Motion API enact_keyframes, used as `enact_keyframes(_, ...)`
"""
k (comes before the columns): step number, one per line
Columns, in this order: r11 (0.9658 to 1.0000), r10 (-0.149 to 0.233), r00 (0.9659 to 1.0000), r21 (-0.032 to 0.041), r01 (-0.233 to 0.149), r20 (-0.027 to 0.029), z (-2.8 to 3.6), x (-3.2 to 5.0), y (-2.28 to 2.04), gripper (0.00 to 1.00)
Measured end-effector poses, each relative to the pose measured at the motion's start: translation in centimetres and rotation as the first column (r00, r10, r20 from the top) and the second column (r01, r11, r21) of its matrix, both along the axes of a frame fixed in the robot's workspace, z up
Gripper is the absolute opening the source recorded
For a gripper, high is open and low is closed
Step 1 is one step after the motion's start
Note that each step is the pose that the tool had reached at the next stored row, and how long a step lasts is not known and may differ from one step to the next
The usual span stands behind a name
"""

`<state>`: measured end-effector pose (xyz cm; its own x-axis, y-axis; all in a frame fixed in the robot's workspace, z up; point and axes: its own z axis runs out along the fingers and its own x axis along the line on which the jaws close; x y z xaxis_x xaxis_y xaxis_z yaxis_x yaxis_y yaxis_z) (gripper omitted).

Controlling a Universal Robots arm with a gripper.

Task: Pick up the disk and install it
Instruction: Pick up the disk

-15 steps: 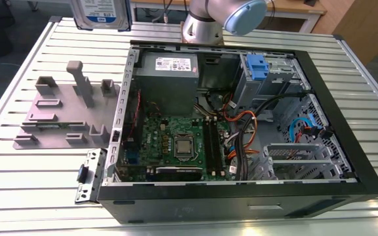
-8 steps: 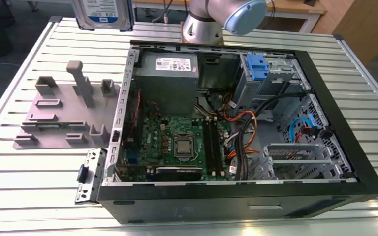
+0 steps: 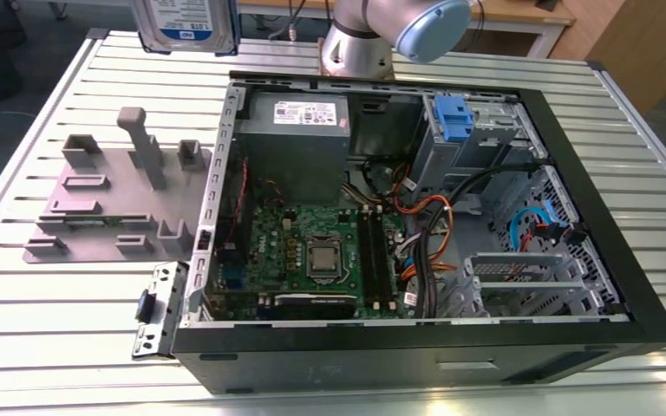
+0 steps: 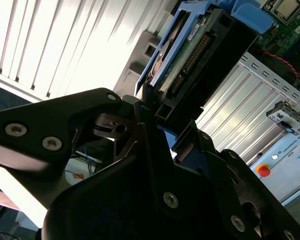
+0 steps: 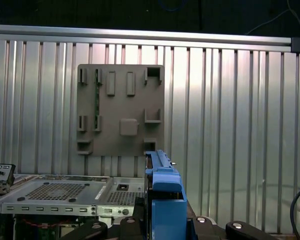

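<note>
In the exterior view the disk [image 3: 183, 17] hangs over the far edge of the slatted desk [image 3: 55, 329], toward the exterior view's left. Its white-and-blue label [image 3: 191, 33] carries print too small to tell. The grey stand [image 3: 114, 204] sits just beside the open computer case [image 3: 426, 225], with bare slats around both. In the second wrist view the end effector [image 4: 162, 112] is clamped tight on the disk's end. In the first wrist view the disk's blue frame [image 5: 162, 195] overlaps the stand's edge, open slats alongside.

**Disk lifted clear of the stand**

The disk [image 3: 185, 24], a silver drive with a white-and-blue label in a blue bracket frame, hangs on edge in the air, higher than the grey stand's [image 3: 114, 204] posts, clamped by the end effector [image 4: 162, 117].
</note>
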<state>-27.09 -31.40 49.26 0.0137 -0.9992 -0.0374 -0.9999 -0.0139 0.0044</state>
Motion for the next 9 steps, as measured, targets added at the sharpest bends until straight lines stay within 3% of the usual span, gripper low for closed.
enact_keyframes(9, 1.0, 0.0, 1.0, 0.0, 0.0, 0.0, 0.0, 0.6, 0.0, 0.36)
